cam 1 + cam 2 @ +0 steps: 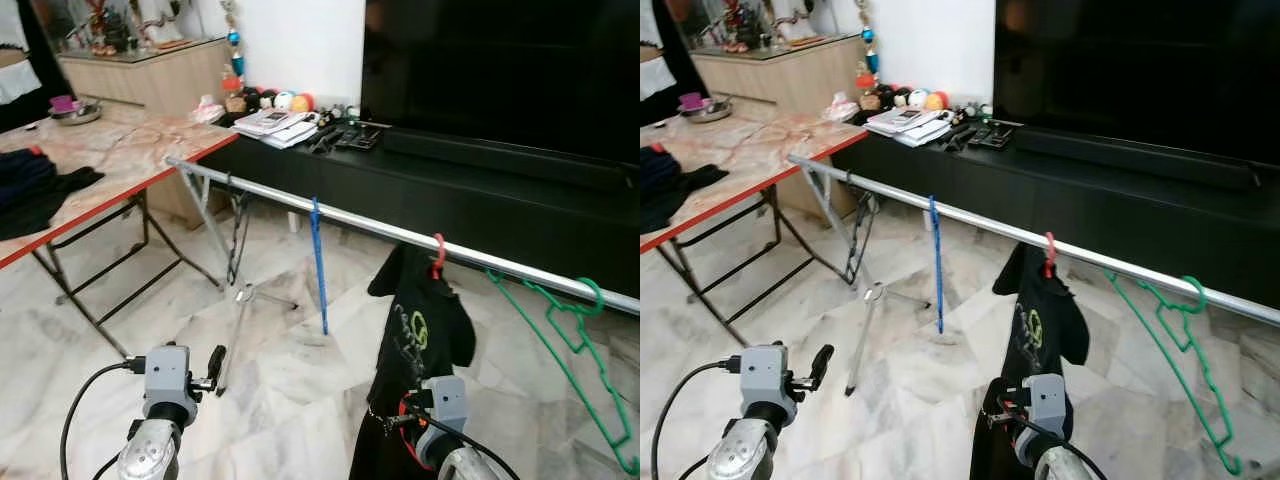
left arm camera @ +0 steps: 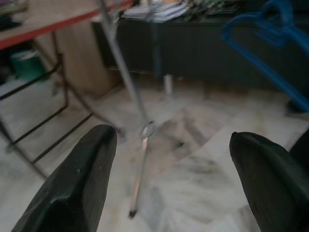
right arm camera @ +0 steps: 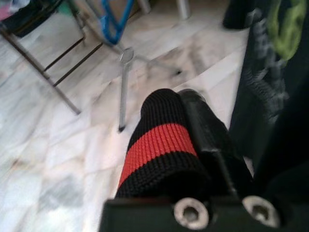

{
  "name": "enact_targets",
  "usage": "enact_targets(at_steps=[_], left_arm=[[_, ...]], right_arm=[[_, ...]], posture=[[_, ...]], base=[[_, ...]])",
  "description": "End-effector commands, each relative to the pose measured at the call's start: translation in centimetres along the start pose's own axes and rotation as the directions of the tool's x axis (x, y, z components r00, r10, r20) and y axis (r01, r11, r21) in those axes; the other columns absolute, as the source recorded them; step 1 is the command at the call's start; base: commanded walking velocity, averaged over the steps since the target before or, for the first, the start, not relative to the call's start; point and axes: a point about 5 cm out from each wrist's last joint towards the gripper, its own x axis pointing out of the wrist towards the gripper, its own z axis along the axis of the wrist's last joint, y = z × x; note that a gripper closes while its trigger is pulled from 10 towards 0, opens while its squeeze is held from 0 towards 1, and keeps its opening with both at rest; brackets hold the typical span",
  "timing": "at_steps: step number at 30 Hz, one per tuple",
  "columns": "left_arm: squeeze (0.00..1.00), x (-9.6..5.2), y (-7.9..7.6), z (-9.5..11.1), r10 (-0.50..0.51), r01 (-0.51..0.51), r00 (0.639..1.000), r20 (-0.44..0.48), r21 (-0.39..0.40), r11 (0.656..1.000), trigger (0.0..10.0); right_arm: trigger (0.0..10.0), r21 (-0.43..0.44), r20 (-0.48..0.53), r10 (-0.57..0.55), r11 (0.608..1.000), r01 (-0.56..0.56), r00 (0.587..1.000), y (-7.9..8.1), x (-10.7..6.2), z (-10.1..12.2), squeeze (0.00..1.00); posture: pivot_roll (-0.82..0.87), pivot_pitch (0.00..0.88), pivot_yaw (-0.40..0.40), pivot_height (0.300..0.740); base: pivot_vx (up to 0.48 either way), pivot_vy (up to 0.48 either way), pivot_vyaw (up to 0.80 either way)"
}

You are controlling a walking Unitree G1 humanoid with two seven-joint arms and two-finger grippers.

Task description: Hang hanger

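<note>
- Left eye view: a silver rail [image 1: 400,232] runs across the room in front of the black TV cabinet [image 1: 470,190]; I place everything by this rail.
- Hooked on the rail: a blue hanger [image 1: 318,265], a red hanger [image 1: 438,255] carrying a black shirt [image 1: 415,320], and, furthest toward my right, an empty green hanger [image 1: 575,340].
- A metal bowl [image 1: 75,112] sits on the red-edged table [image 1: 120,150] beyond the rail's left end; I can make out a pink-purple cup in it.
- My left gripper [image 2: 169,179] hangs low, short of the rail, fingers [image 2: 77,183] spread wide, holding nothing.
- My right gripper [image 3: 188,140] is below the rail, just beside the black shirt, with black-and-red ribbed fabric [image 3: 157,145] against its finger; whether it is clamped, I cannot tell.
</note>
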Motion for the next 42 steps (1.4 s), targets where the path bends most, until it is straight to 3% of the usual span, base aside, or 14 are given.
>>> enact_targets(at_steps=[1, 8, 15, 19, 26, 32, 35, 36, 42], left_arm=[[0.00, -1.2, -0.1, -1.0, 0.002, -0.003, 0.999, -0.039, -0.027, 1.000, 10.0], [0.00, -1.1, -1.2, 1.3, -0.057, 0.057, 0.998, 0.034, -0.020, 0.998, 10.0], [0.00, -0.3, -2.1, 2.8, -0.085, 0.088, 0.994, 0.071, -0.038, 0.995, 10.0], [0.00, -0.2, -2.4, 3.7, -0.093, 0.097, 0.991, 0.092, -0.044, 0.994, 10.0], [0.00, -0.3, -2.5, 4.0, -0.099, 0.103, 0.992, 0.074, -0.052, 0.993, 10.0], [0.00, 0.3, -3.2, 4.2, -0.127, 0.131, 0.989, 0.076, -0.059, 0.990, 10.0], [0.00, 0.5, -3.6, 4.6, -0.153, 0.158, 0.985, 0.084, -0.047, 0.986, 10.0], [0.00, 0.5, -3.6, 4.6, -0.154, 0.158, 0.985, 0.084, -0.048, 0.986, 10.0], [0.00, 0.4, -3.7, 4.8, -0.154, 0.158, 0.984, 0.086, -0.049, 0.986, 10.0]], right_arm=[[10.0, -0.007, 0.014, -0.028, 1.000, 0.028, 1.000, -0.3, 0.1, 0.0, 0.00], [10.0, 0.002, 0.044, -0.106, 0.994, 0.106, 0.993, -1.3, 0.4, 0.4, 0.00], [10.0, -0.014, 0.089, -0.091, 0.996, 0.092, 0.992, -1.1, 0.8, 1.4, 0.00], [10.0, -0.010, 0.244, -0.112, 0.993, 0.118, 0.963, -1.6, 0.6, 3.7, 0.00], [10.0, -0.053, 0.365, -0.092, 0.991, 0.120, 0.926, -1.4, -0.7, 5.4, 0.00], [10.0, -0.065, 0.350, -0.084, 0.991, 0.113, 0.933, -1.1, -1.4, 4.6, 0.00], [10.0, -0.076, 0.257, -0.076, 0.992, 0.099, 0.963, -1.0, -0.8, 3.2, 0.00], [10.0, -0.115, 0.240, -0.059, 0.989, 0.089, 0.969, -0.8, -0.7, 2.9, 0.00], [10.0, -0.117, 0.241, -0.064, 0.989, 0.095, 0.969, -1.0, -0.5, 3.1, 0.00]], posture=[[0.07, 0.000, 0.064, 0.740], [0.08, 0.000, 0.064, 0.740], [0.09, 0.000, 0.050, 0.740], [0.09, 0.000, 0.046, 0.740], [0.07, 0.000, 0.052, 0.740], [0.06, 0.000, 0.058, 0.740], [0.06, 0.000, 0.055, 0.740], [0.07, 0.000, 0.054, 0.740], [0.08, 0.000, 0.048, 0.740]], base=[[0.000, 0.000, 0.00], [0.000, 0.000, 0.00], [0.000, 0.000, 0.00], [0.000, 0.000, 0.00], [0.000, 0.000, 0.00], [0.000, 0.000, 0.00], [0.000, 0.000, 0.00], [0.000, 0.000, 0.00], [0.000, 0.000, 0.00]])
